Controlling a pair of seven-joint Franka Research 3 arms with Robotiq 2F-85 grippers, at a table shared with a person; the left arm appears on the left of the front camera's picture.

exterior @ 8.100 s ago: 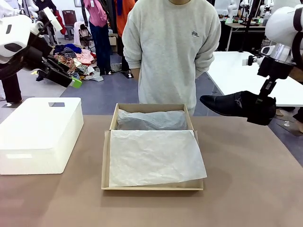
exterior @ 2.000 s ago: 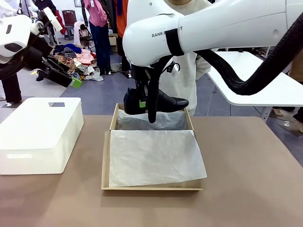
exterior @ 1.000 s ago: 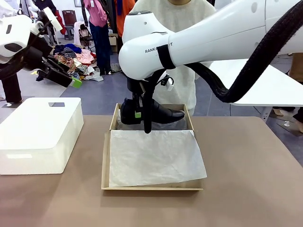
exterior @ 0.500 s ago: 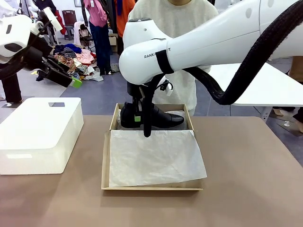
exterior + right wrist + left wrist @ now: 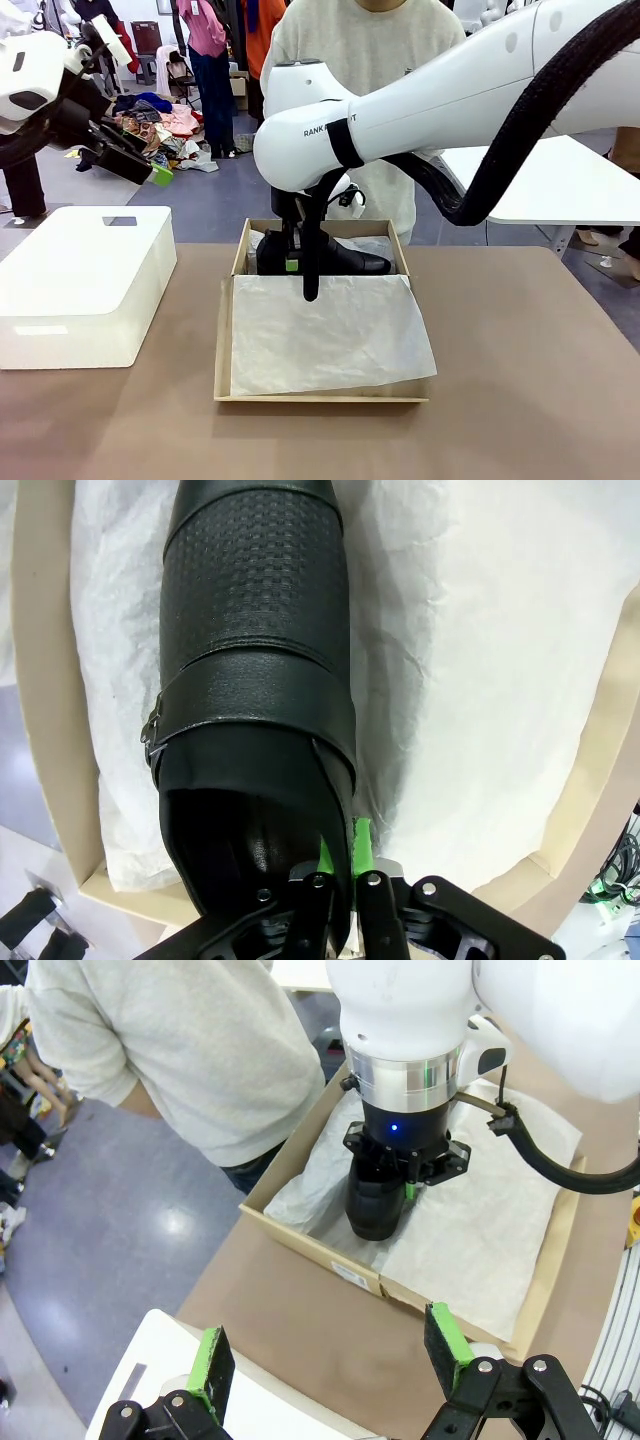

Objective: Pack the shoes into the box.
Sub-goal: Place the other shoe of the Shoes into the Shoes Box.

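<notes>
Shoe (image 5: 345, 258) has dropped into box (image 5: 224, 340), pinched by right gripper (image 5: 301, 278).

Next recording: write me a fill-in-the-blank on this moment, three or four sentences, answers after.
1. The right end effector is ____ on the shoe at its heel end.
2. The left end effector is ____ and holds nothing.
3. The tissue paper lining the box is ____.
4. In the front view, the shoe's toe points to the robot's ____.
Missing words: shut; open; white; right.
</notes>
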